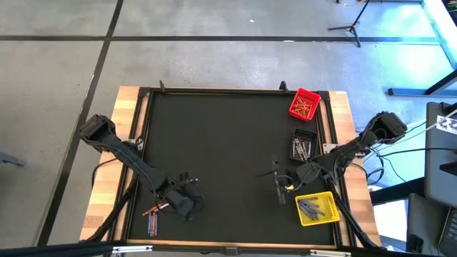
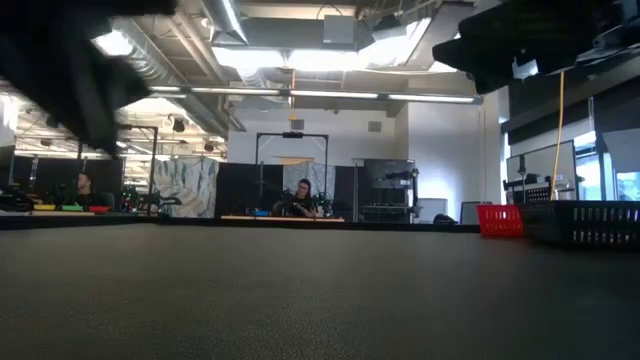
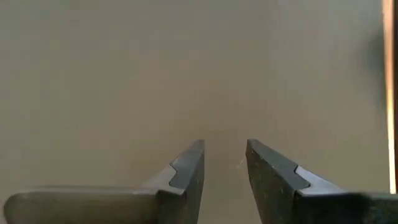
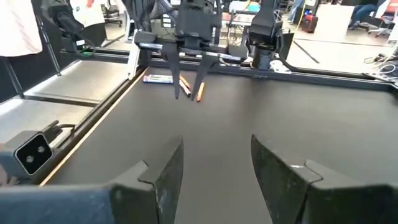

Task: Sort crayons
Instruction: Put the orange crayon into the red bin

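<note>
Clearly the left pincer [image 1: 187, 202] is nearer: the loose crayons [image 1: 153, 218] lie on the table [image 1: 214, 143] just beside it, toward its front-left corner. It hangs narrowly parted, empty; the right pincer [image 1: 280, 187] stands wider, empty, well apart

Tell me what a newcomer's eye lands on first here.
Three small bins along the mat's right edge: a red bin of orange crayons at the far corner, a black bin below it, a yellow bin of grey crayons nearest. At the left, loose crayons lie beside the open left gripper.
</note>
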Robot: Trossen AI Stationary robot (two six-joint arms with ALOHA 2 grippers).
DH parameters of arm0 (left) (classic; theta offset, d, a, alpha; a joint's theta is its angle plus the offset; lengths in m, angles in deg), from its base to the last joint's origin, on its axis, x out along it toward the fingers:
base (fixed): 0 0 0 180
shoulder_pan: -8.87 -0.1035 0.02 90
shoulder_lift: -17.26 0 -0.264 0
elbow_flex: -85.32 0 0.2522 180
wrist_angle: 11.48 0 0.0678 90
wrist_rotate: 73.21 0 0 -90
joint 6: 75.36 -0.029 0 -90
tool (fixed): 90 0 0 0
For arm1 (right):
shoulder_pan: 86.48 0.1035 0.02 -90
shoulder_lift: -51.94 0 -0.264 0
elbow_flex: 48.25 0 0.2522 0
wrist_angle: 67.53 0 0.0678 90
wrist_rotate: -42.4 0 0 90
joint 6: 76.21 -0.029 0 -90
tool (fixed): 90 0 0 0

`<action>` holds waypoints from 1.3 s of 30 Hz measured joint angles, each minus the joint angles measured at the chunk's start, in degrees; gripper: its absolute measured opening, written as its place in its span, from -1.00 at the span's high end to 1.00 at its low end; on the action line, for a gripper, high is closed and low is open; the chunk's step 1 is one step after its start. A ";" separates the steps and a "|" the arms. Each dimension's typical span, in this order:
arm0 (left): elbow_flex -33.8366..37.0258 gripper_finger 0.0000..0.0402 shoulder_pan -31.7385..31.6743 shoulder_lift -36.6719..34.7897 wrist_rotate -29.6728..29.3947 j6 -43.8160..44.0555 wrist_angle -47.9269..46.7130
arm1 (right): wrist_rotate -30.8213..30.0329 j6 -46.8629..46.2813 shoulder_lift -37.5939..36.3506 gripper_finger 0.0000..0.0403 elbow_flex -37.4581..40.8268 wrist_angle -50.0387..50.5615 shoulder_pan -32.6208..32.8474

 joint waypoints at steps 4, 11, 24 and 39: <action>0.00 0.45 1.81 0.00 4.01 7.94 -7.32 | 0.11 0.00 0.40 0.08 -0.02 0.04 0.13; 0.00 0.45 5.15 0.04 7.39 16.14 -19.62 | -0.90 0.61 4.98 0.08 -0.02 -0.03 0.09; 1.92 0.48 8.07 0.07 10.61 19.51 -25.45 | -0.86 0.40 7.96 0.08 -0.04 -3.10 0.11; 8.99 0.68 7.98 -0.16 13.58 18.98 -18.15 | -0.83 0.44 7.94 0.08 -0.04 -3.04 0.13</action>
